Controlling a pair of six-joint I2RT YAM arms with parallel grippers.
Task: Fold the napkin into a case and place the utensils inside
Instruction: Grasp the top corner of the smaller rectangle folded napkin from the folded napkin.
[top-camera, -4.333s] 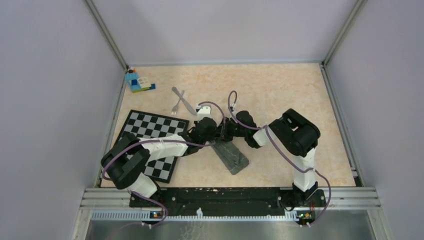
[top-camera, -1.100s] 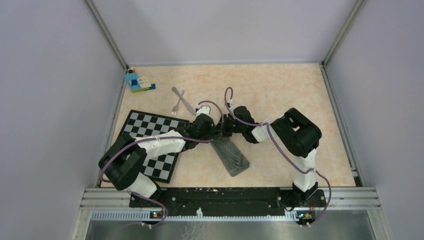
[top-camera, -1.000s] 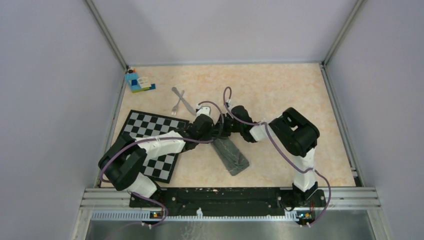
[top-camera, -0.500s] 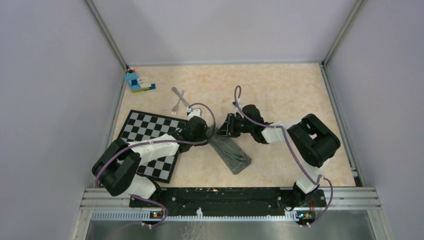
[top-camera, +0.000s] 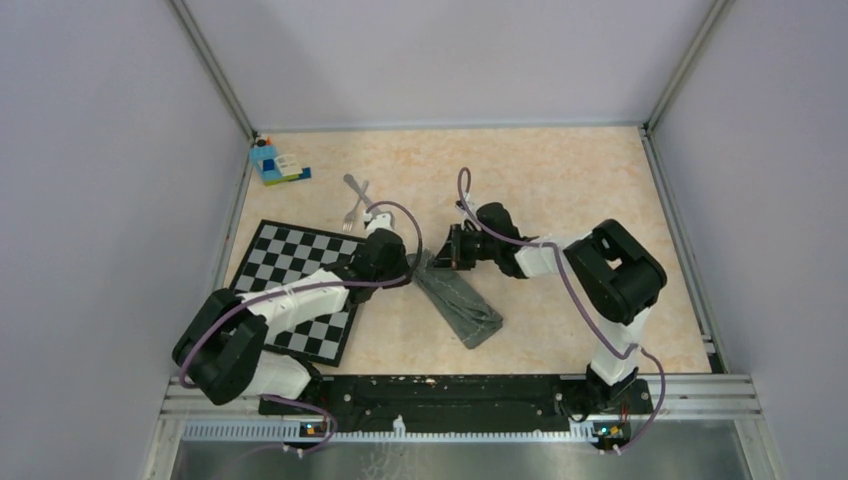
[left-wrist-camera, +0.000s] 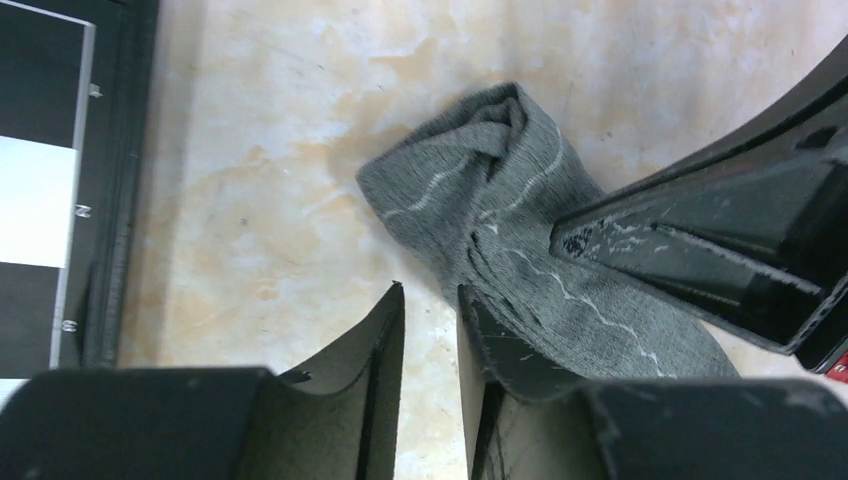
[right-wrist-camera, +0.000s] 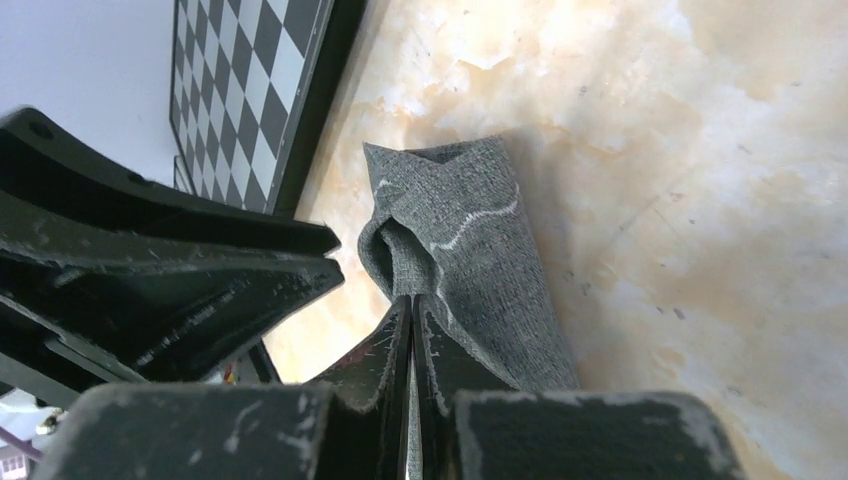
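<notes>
**A:** What are you seeing from above?

**B:** The dark grey cloth napkin (top-camera: 465, 308), already folded into a narrow strip, is lying on the mottled beige table (top-camera: 560, 180), running from 11 o'clock down to 5 o'clock. The left gripper (top-camera: 408, 268) is reaching in from 9 o'clock and the right gripper (top-camera: 447, 252) from 3, both at the strip's far end. The small silver metal fork and table knife (top-camera: 358, 203) are lying crossed at 11 o'clock of the strip, near it but apart. The black-and-white checkered mat (top-camera: 285, 262) is sitting at 9 o'clock, and the blue toy-brick block (top-camera: 275, 165) is in the far corner.

**A:** And the left wrist camera?

**B:** Its fingers are standing slightly apart with bare table showing in the gap, clamped on nothing. One is sitting just beside the strip's edge. The cloth's end is puckering at 12 o'clock.

**A:** The right wrist?

**B:** Its jaws are pressed together at the folded lip. Whether a layer is caught between them, I can't tell.

**A:** So how should this go?

**B:** I'm guessing they're opening the pocket's mouth. I'd pinch only the top layer and lift it low while the other gripper is pinning the bottom layer, so the folds aren't springing loose. The mouth should face 11 o'clock, towards the cutlery.
</notes>
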